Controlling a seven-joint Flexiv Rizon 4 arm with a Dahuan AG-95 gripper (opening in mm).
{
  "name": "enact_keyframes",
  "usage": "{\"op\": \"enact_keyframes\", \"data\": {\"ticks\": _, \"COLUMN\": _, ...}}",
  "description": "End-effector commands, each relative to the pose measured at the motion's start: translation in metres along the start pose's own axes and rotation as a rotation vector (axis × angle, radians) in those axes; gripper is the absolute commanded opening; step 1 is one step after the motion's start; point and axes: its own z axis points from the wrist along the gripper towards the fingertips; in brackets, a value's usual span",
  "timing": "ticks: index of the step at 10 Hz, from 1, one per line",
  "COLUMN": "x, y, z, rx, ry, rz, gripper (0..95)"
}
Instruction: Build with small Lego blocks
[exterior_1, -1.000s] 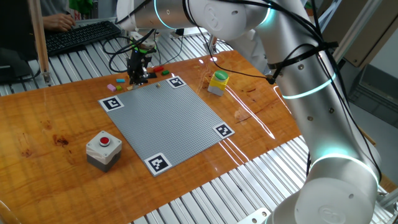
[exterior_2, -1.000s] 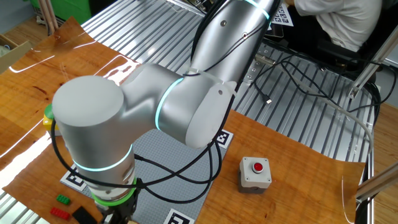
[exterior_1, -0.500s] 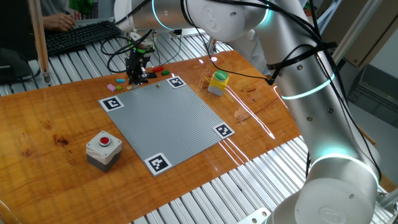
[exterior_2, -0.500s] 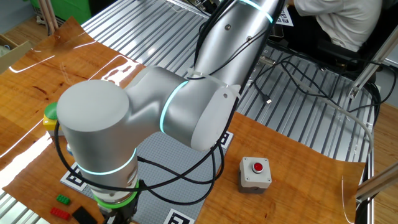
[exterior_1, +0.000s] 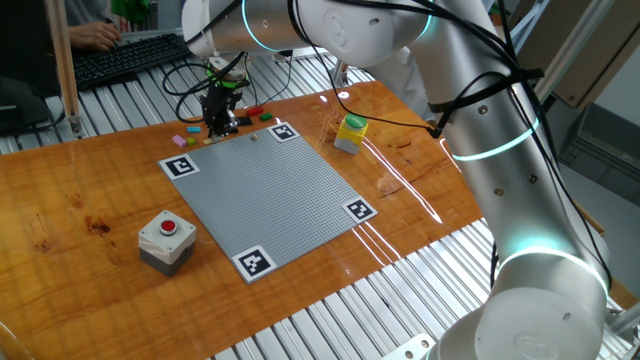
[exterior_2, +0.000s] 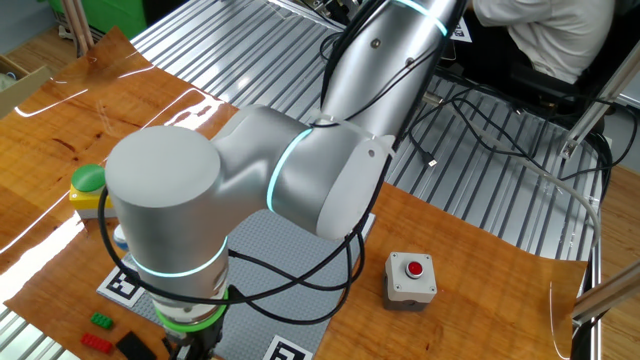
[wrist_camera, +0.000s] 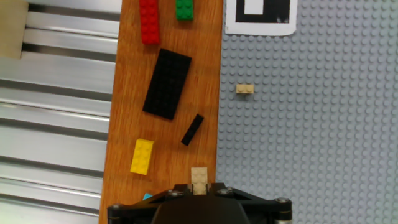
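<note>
The gripper (wrist_camera: 199, 186), pointing straight down at the counter's (wrist_camera: 205, 149) far edge, looks clamped on a tan brick (wrist_camera: 199, 177) just left of the grey baseplate (wrist_camera: 311, 124), its long axis running toward the fingers.

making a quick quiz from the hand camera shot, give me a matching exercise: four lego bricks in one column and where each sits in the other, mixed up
Bricks:
1. red brick
2. large black brick
3. yellow brick
4. small tan brick

Places:
A. on the grey studded baseplate
B. top edge, left of the green brick
C. on the wood, just above the blue brick
D. just below the red brick

Pairs: 1-B, 2-D, 3-C, 4-A
</note>
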Motion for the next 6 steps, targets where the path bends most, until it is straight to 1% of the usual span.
{"op": "enact_keyframes", "data": {"ticks": 1, "x": 0.0016, "y": 0.0015, "z": -0.0008, "rx": 0.001, "ry": 0.001, "rz": -0.008, "gripper": 0.0}}
{"op": "enact_keyframes", "data": {"ticks": 3, "x": 0.0015, "y": 0.0037, "z": -0.0030, "rx": 0.004, "ry": -0.003, "rz": -0.025, "gripper": 0.0}}
{"op": "enact_keyframes", "data": {"ticks": 4, "x": 0.0015, "y": 0.0054, "z": -0.0044, "rx": 0.007, "ry": -0.012, "rz": -0.050, "gripper": 0.0}}
{"op": "enact_keyframes", "data": {"ticks": 6, "x": 0.0017, "y": 0.0073, "z": -0.0100, "rx": 0.008, "ry": -0.013, "rz": -0.111, "gripper": 0.0}}
